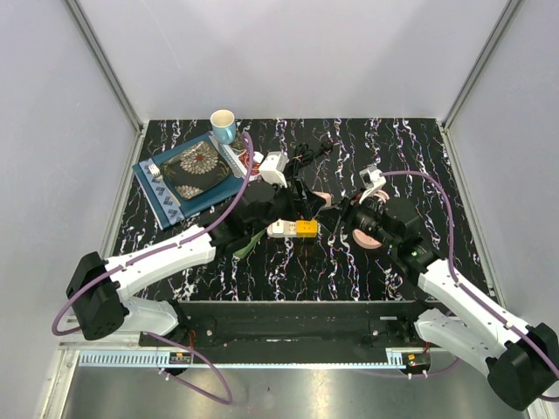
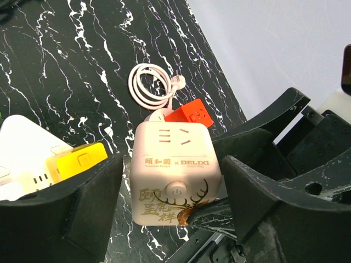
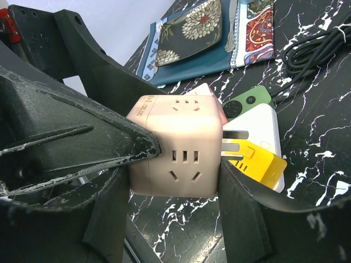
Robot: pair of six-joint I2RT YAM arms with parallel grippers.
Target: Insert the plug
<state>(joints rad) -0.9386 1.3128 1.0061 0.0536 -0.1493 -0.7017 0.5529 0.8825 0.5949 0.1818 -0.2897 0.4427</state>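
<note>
Not plugged in yet. At mid-frame in the right wrist view, the right tool (image 3: 189, 164) pinches the pink cube adapter (image 3: 175, 118). Its 3 prongs (image 3: 233, 147) are bare, pointing right at the yellow-and-white power strip (image 3: 266, 164) on the table (image 3: 307, 109). The left tool (image 2: 171, 170) is spread around the cube. Pushing home remains. The target slots are hidden, and whether the prongs touch the strip is unclear.

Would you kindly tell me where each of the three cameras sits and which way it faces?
Top external: above and behind the bases, looking down on the table; left arm and right arm show.
Left wrist: low over the table, facing the cube socket between the open left gripper's fingers.
Right wrist: low, facing leftward to the plate; the right gripper clamps the cube socket.
Shared: both wrist views show the cube socket and yellow adapter.
</note>
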